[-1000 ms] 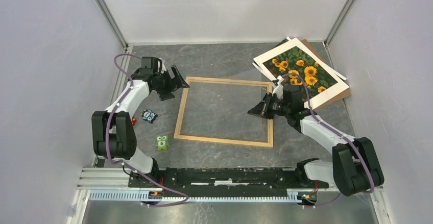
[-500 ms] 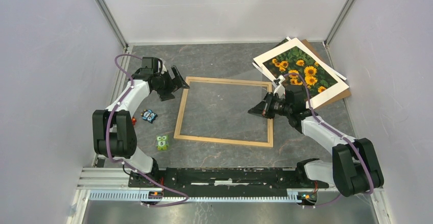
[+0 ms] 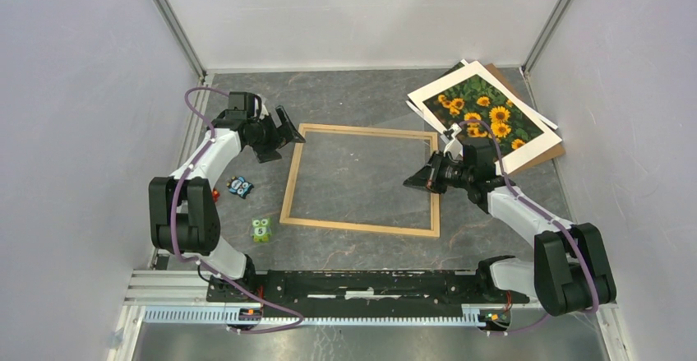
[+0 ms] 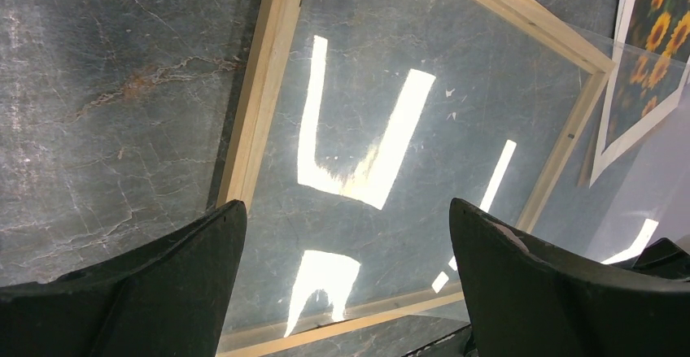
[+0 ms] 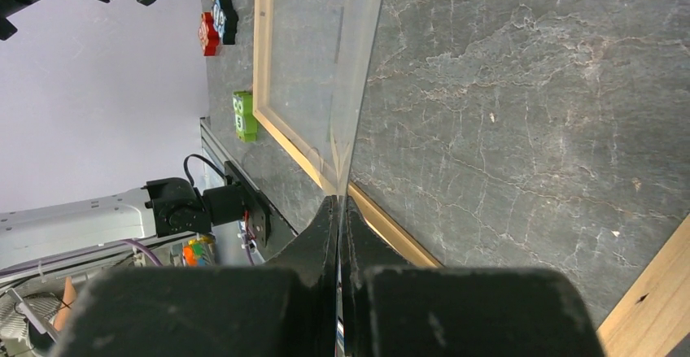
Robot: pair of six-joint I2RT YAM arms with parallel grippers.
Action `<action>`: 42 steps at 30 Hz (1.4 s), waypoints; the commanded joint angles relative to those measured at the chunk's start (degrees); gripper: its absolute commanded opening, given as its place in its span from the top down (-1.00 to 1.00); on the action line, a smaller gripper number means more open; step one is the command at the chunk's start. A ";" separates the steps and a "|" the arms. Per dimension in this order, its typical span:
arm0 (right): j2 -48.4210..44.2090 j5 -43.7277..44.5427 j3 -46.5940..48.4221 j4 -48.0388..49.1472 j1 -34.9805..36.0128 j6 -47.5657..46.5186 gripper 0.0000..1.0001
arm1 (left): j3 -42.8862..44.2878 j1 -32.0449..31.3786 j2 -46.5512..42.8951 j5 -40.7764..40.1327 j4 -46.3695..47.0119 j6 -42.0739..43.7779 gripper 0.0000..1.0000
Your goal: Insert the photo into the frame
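Note:
The frame (image 3: pixel 289 182) of thin light wood lies flat mid-table and also shows in the left wrist view (image 4: pixel 264 89) and the right wrist view (image 5: pixel 263 48). The sunflower photo (image 3: pixel 481 114) rests face up at the back right, away from both grippers; its edge shows in the left wrist view (image 4: pixel 651 48). My right gripper (image 3: pixel 408 181) hovers over the frame's right strip, shut (image 5: pixel 340 204) on the edge of a clear glossy sheet (image 5: pixel 325 48). That sheet stretches over the frame's opening (image 4: pixel 366 129). My left gripper (image 3: pixel 288 143) stands open (image 4: pixel 346 204) above the frame's back left corner, holding nothing.
A brown backing board (image 3: pixel 549 154) lies under the photo near the right wall. A green toy block (image 3: pixel 261 229), a blue one (image 3: pixel 239 187) and a red one (image 3: pixel 215 195) sit left of the frame. Walls close in the left, back and right.
My right gripper has shifted slightly to the right with the clear sheet still in it. The left arm has not moved.

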 commanded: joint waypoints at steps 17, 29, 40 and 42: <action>-1.06 0.21 1.27 0.78 -0.48 -1.63 1.00 | -0.18 -0.02 0.84 1.20 2.32 0.17 -1.00; -0.96 -0.83 1.82 -0.80 -2.13 -3.15 1.00 | -0.35 -0.01 1.24 1.36 2.56 0.06 -1.00; -1.17 -2.20 -0.74 2.45 -2.31 -0.73 1.00 | -0.35 -0.01 1.63 1.79 2.97 -0.16 -1.00; -1.24 -2.42 -1.24 2.80 -2.30 -0.36 1.00 | -0.44 -0.03 1.71 1.79 2.95 -0.29 -1.00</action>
